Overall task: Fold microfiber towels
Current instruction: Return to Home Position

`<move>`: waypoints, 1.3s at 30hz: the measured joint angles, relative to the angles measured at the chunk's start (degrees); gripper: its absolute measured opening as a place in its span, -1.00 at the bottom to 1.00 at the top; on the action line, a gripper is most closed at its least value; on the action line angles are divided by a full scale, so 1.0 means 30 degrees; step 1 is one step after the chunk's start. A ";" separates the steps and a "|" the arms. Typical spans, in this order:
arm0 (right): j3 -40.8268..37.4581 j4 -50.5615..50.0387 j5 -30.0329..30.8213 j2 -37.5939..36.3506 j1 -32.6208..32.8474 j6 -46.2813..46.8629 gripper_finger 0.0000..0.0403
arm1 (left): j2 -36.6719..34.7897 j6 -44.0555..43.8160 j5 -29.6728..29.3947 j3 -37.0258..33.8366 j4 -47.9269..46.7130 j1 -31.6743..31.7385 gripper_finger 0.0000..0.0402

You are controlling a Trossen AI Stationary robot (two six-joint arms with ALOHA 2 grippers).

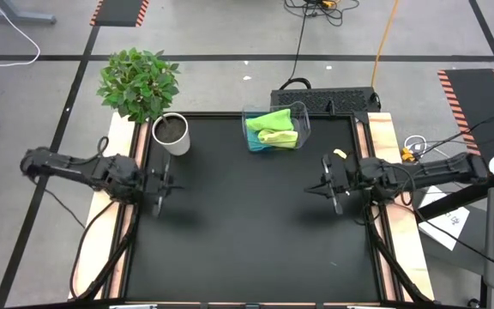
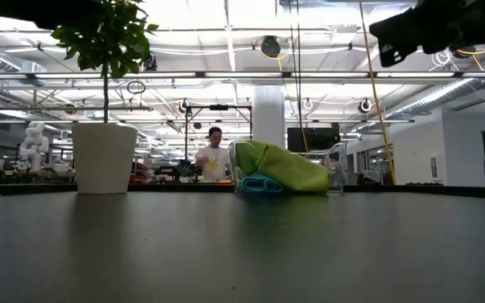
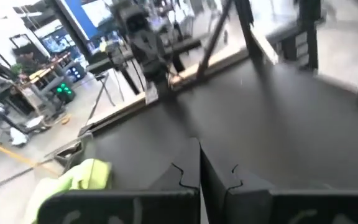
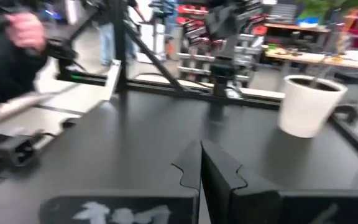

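Grey floor (image 1: 221,86) with black tape lines (image 1: 230,57); open workshop hall, white column (image 2: 269,114), ceiling strip lights (image 2: 183,13), cables (image 1: 299,43).

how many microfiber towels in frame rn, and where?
3, all in the clear bin: a lime-green towel, a second lime-green one lying partly over it, and a turquoise towel at the bottom. More could be hidden under the pile.

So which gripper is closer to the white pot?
Left. The left gripper hovers close beside the pot; the right gripper is far off on the opposite side.
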 joint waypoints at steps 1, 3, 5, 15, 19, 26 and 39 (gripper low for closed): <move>-0.0209 0.0307 -0.0932 0.0014 -0.0511 0.0236 -1.00 | -0.0035 -0.0393 0.0853 0.0000 0.0403 0.0664 -0.99; -0.0523 0.0864 -0.2313 0.0041 -0.1490 0.0639 -1.00 | -0.0031 -0.1249 0.2577 0.0000 0.1435 0.2039 -0.99; -0.0685 0.1513 -0.3560 0.0160 -0.2278 0.0892 -1.00 | 0.0023 -0.2249 0.4000 0.0000 0.2110 0.3296 -1.00; -0.1259 0.1957 -0.6266 -0.0074 -0.3626 0.1780 -1.00 | -0.0081 -0.6390 0.5590 -0.0703 0.1352 0.7099 -0.99; -0.1281 0.0849 -0.6330 -0.1110 -0.3644 0.1762 -1.00 | -0.1953 -0.6563 0.6114 -0.1596 0.1214 0.7047 -0.99; -0.1281 -0.2269 -0.5263 -0.3601 -0.3644 0.2706 -1.00 | -0.6079 -0.6933 0.4773 -0.1910 -0.2654 0.6321 -0.99; -0.1281 -0.7088 -0.1684 -0.5464 -0.3644 0.1454 -1.00 | -0.6352 -0.6687 0.1403 -0.1923 -0.3329 0.3779 -1.00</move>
